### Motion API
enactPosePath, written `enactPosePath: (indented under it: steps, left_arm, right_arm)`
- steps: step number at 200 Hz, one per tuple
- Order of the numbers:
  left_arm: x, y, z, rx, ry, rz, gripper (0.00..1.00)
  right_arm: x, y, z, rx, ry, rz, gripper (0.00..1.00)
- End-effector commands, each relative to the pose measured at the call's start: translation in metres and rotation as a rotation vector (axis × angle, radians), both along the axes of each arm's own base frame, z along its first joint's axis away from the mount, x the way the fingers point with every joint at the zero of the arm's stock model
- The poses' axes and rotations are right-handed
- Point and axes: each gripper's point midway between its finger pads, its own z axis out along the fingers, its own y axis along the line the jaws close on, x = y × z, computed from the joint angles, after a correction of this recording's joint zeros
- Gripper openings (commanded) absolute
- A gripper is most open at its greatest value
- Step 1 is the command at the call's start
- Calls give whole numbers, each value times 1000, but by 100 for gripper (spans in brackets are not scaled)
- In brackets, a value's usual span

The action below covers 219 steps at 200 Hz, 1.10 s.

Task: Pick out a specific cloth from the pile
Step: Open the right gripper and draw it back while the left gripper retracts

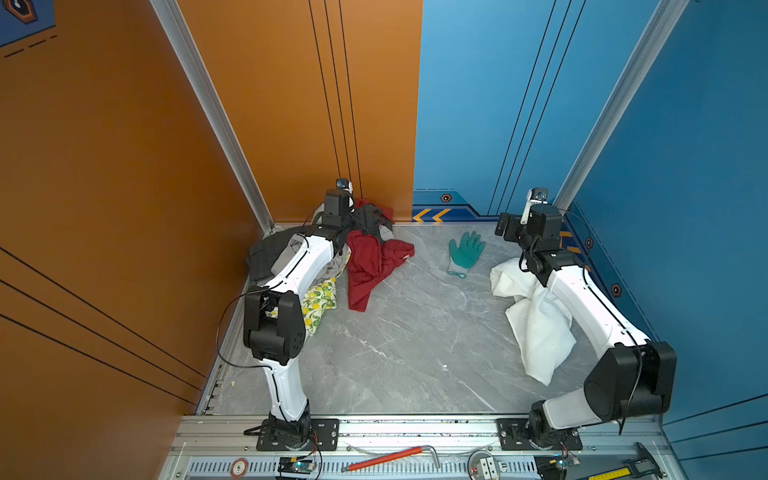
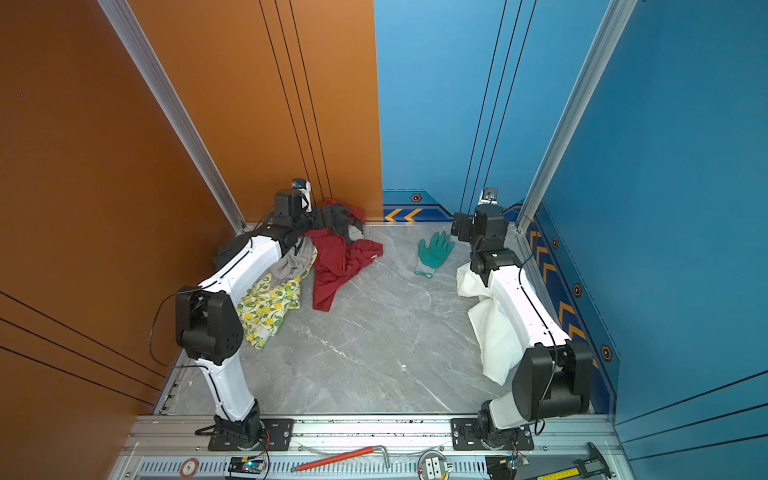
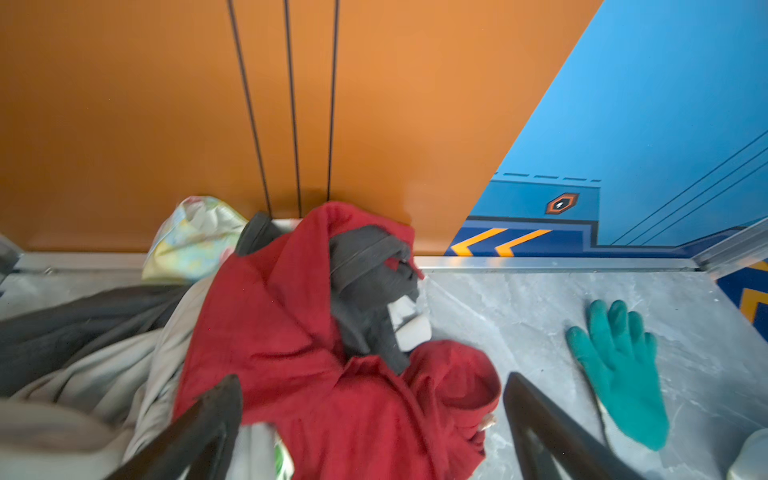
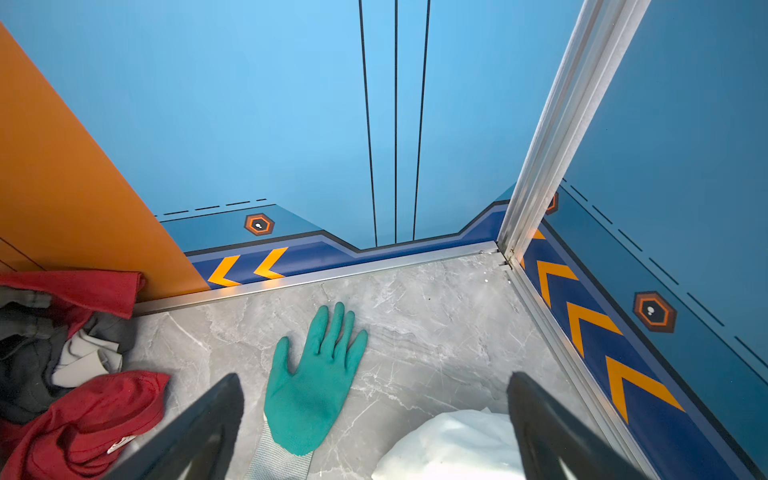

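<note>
Right tool [image 4: 374, 377] wide, "5" on disc [image 1: 239, 468]

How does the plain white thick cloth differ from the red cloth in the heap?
The plain white thick cloth lies alone under the right arm; the thin red cloth spills from the mixed heap by the left arm. The white one looks puffy and larger; the red one drapes thin and wrinkled. Both rest on the grey marble table.
</note>
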Motion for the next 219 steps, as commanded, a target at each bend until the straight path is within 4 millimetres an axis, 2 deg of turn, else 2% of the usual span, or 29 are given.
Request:
enactPosePath:
  steps: [1,32,59,63,70,93,115,136,166,186,201,219]
  left_arm:
    - [-11,34,45,-6,-222,127,98]
    - [-46,55,10,39,-167,189,98]
    - [-80,70,-5,113,-153,215,98]
    - [-87,73,-18,127,-130,221,98]
    - [-96,79,-23,136,-123,233,98]
    - [-121,101,-40,144,-99,288,98]
    - [-140,122,-58,129,-76,338,98]
    - [-151,131,-72,125,-77,358,98]
    - [-154,134,-100,151,-25,351,98]
    - [-162,141,-118,220,6,379,99]
    - [-165,155,-116,219,-14,429,98]
    - [-162,162,-116,213,-26,432,98]
  right_arm:
    - [-11,0,6,-24,-82,44,100]
    - [-45,-11,-20,-28,-64,31,100]
    - [-78,-21,-42,-36,-42,13,100]
    - [-82,-23,-46,-40,-39,9,100]
    - [-90,-26,-51,-45,-41,2,100]
    - [-109,-37,-66,-61,-73,-35,100]
    - [-120,-49,-91,-46,-42,-83,100]
    - [-123,-49,-109,-21,-32,-92,100]
    - [-127,-50,-140,-32,35,-112,100]
    - [-131,-52,-148,-37,33,-130,100]
    - [-132,-54,-156,-35,39,-140,100]
    - [-131,-52,-164,-32,55,-135,100]
